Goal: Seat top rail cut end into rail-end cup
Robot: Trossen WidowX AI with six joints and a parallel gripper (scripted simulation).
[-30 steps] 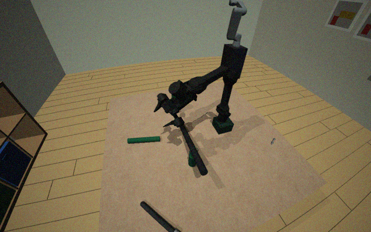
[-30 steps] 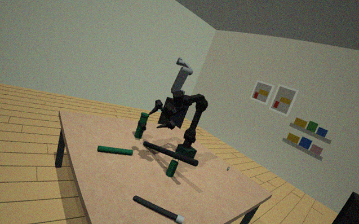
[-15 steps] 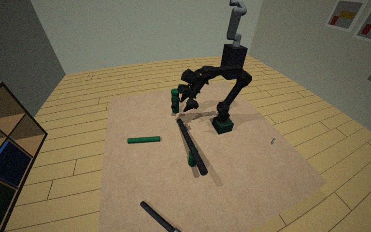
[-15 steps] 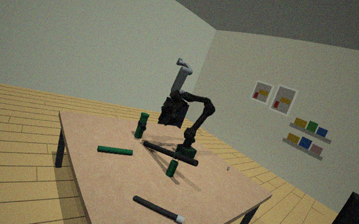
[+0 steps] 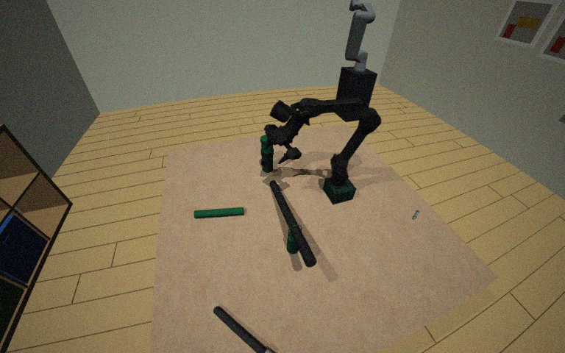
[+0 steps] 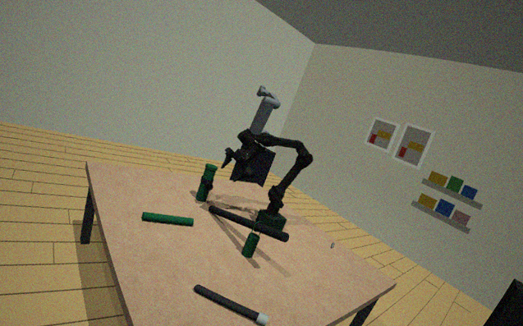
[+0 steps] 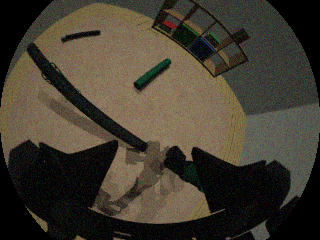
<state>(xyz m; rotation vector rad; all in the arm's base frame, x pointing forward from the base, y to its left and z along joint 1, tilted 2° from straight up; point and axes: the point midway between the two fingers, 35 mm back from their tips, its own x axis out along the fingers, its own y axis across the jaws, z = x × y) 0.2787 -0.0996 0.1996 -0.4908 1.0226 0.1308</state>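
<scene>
The dark rail point(image 5: 287, 212) point(image 6: 241, 219) point(image 7: 82, 105) passes through the wire loop at the top of the short green post point(image 5: 292, 245) point(image 6: 251, 245) and slopes down toward the big green post point(image 5: 264, 143) point(image 6: 203, 193) point(image 7: 190, 172). Its far end is low, with a gap to the dark cup point(image 6: 209, 185) point(image 7: 174, 157). The cup and band sit around mid-height on the big post, below its cap. My gripper point(image 5: 272, 153) point(image 6: 228, 173) point(image 7: 155, 148) is open and empty, above the table beside the big post. In the top view it partly covers the post.
A green tube point(image 5: 218, 212) point(image 6: 167, 219) point(image 7: 152, 74) lies left of the rail. A dark rod point(image 5: 239, 329) point(image 6: 230, 303) point(image 7: 81, 35) with a white end lies near the front. A small metal piece point(image 5: 416, 215) point(image 6: 332, 245) lies right of the arm's base.
</scene>
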